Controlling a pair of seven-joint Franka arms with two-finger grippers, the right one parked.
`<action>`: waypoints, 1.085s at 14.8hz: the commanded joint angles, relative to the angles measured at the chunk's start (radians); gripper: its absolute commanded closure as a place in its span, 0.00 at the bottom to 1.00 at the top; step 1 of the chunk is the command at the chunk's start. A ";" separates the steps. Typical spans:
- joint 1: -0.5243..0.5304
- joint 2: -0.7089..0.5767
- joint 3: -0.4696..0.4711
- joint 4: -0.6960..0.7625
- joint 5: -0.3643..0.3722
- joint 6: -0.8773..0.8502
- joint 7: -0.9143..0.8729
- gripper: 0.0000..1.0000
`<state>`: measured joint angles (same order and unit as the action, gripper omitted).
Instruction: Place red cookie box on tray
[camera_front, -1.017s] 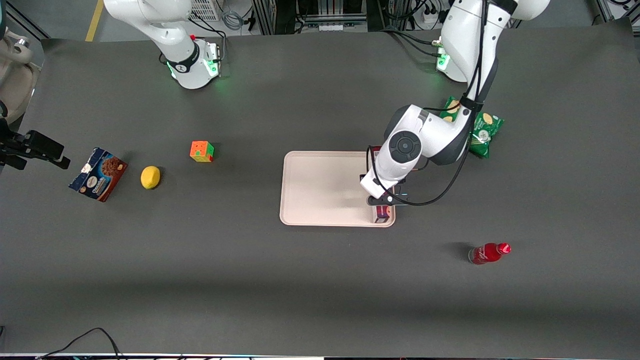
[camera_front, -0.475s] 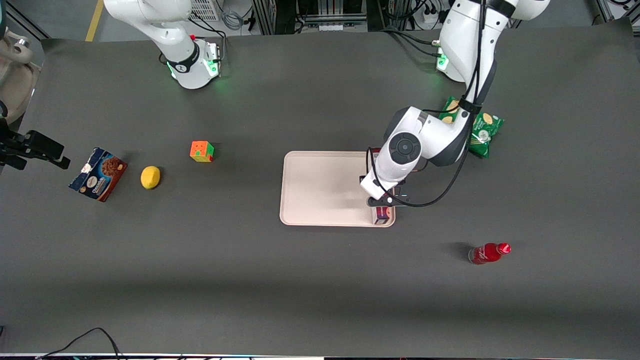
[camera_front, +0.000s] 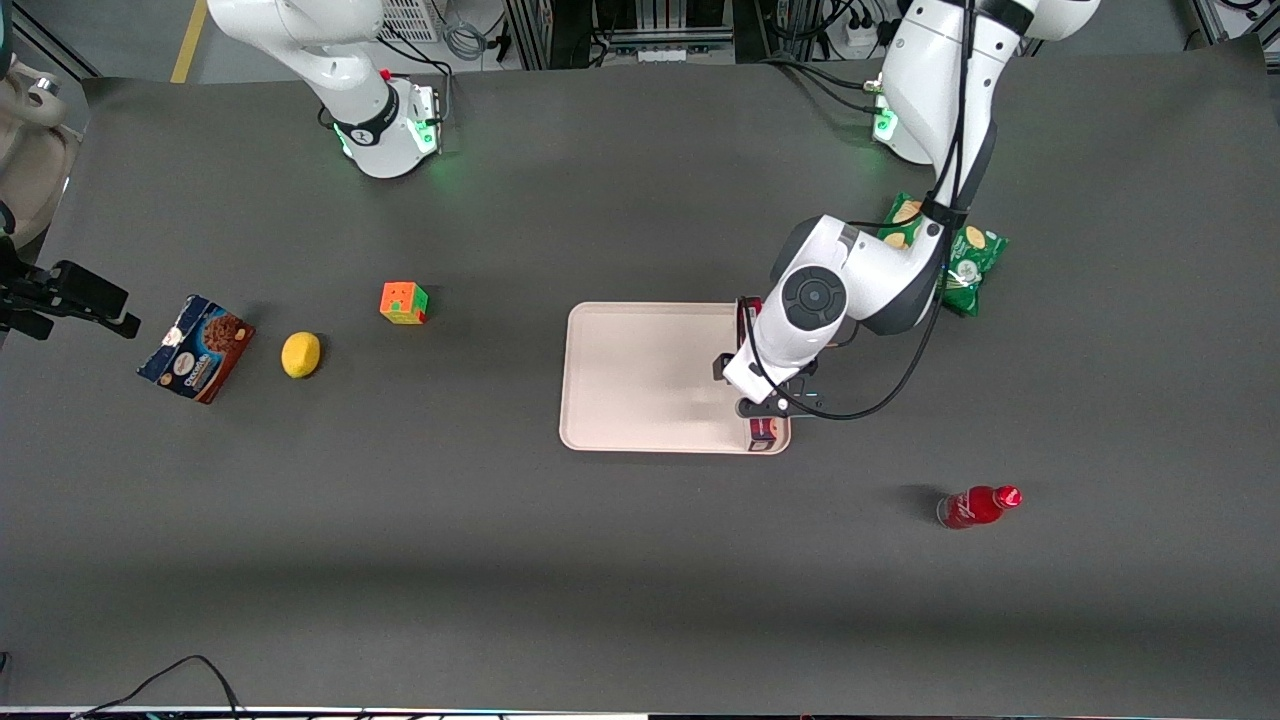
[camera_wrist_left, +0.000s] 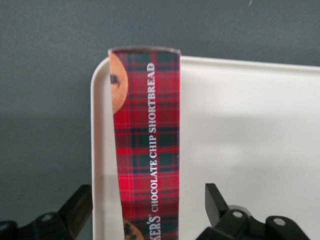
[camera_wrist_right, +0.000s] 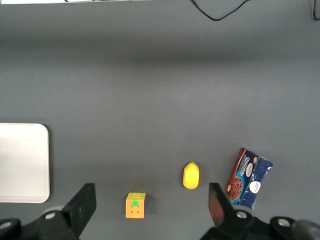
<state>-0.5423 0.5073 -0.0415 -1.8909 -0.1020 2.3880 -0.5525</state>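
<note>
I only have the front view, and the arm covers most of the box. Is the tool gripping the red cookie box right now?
Observer: No. In the left wrist view the tool has its fingers open, with a gap to the red cookie box on each side.
Operator: Is the box inside the tray?
Observer: Yes. It lies along one edge of the tray, just inside the rim, with its end at a rounded corner.
Operator: Which face is up?
Observer: A narrow plaid face reading CHOCOLATE CHIP SHORTBREAD faces the wrist camera.
</note>
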 joint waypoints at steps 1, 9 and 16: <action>0.001 -0.062 0.015 0.065 0.001 -0.117 0.037 0.00; 0.260 -0.236 0.040 0.246 0.016 -0.495 0.475 0.00; 0.430 -0.406 0.034 0.254 0.111 -0.731 0.631 0.00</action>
<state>-0.1564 0.1733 0.0107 -1.6232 -0.0234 1.7354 0.0306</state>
